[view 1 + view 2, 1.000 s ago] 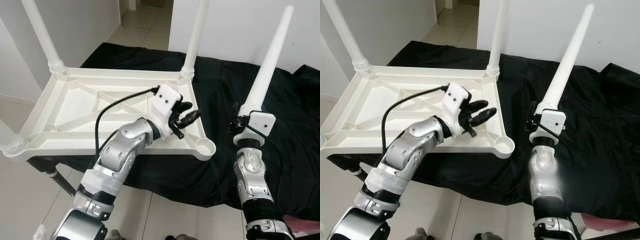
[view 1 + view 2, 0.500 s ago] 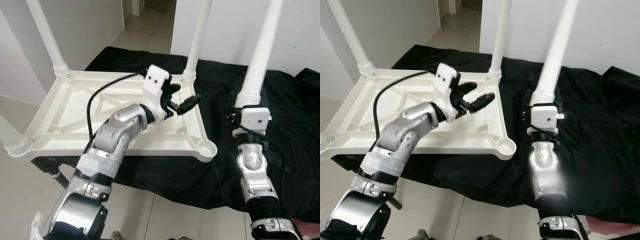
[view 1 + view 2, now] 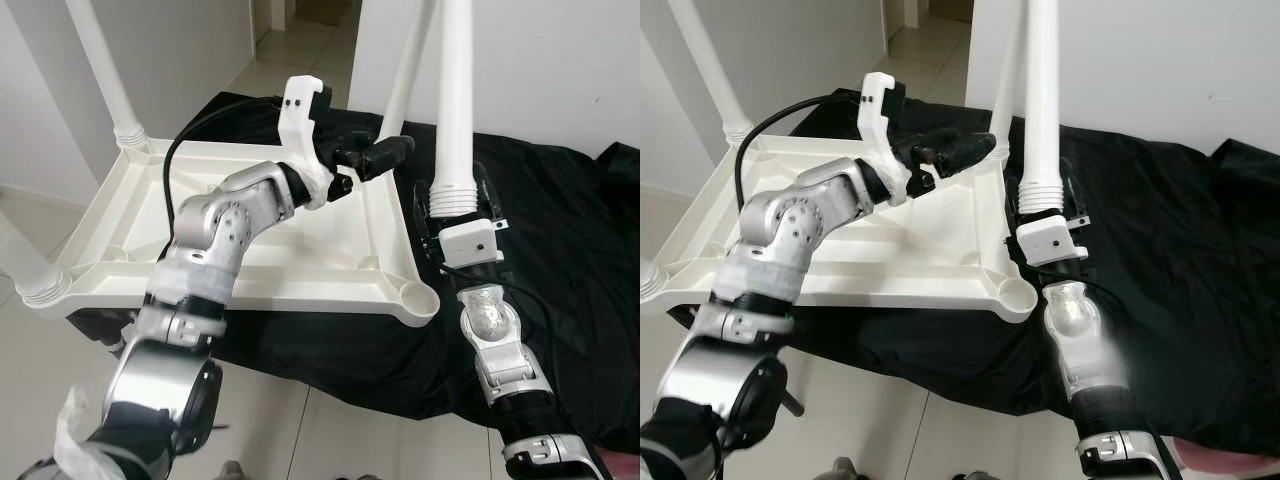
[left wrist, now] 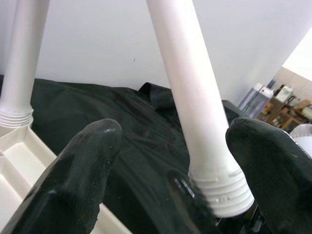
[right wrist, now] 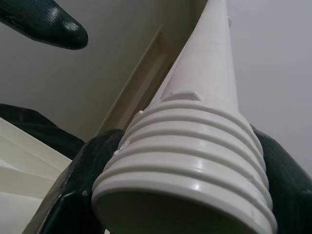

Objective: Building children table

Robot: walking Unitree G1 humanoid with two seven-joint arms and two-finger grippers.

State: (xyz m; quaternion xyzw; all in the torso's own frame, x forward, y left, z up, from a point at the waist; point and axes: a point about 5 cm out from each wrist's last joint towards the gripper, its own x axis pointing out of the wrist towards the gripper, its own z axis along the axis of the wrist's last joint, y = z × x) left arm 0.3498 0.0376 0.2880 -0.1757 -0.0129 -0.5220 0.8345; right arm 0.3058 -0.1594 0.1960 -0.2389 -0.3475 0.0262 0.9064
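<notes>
Right gripper (image 3: 452, 205) jaws clamped on leg (image 3: 455, 100) at threaded end; light, stiff, slippery plastic. Left gripper (image 3: 375, 155) jaws apart, upper centre.

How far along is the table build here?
Three legs already stand in the upturned tabletop: far left, far right, near left. The right gripper holds the fourth leg upright; the open left gripper reaches toward it. The near right socket remains unfilled.

tabletop (image 3: 260, 270) white | leg (image 3: 455, 110) white | cloth (image 3: 560, 230) black
</notes>
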